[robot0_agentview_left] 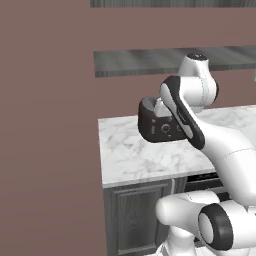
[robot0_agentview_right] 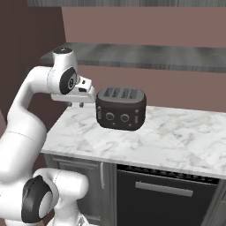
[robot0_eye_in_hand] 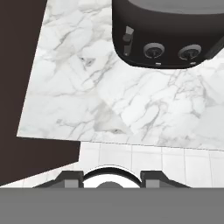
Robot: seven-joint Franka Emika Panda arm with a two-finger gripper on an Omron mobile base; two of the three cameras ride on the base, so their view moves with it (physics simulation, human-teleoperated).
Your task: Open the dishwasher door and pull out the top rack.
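Observation:
The dishwasher door (robot0_agentview_right: 163,198) is a flat black panel under the marble counter at the lower right, standing closed, with its silver bar handle (robot0_agentview_right: 164,189) near the top. The top rack is hidden behind it. My gripper (robot0_agentview_right: 76,105) hangs above the left part of the counter, pointing down, beside the toaster and well up and left of the door. Its fingertips (robot0_eye_in_hand: 70,177) stand apart with nothing between them, so it is open. A dark sliver of the dishwasher (robot0_agentview_left: 202,179) peeks out behind my arm.
A black slotted toaster (robot0_agentview_right: 121,108) sits on the marble counter (robot0_agentview_right: 176,141), close to the right of my hand. A grey framed cabinet door (robot0_agentview_right: 84,176) flanks the dishwasher on the left. A grey shelf (robot0_agentview_right: 145,55) runs along the back wall. White floor tiles (robot0_eye_in_hand: 175,157) lie below the counter edge.

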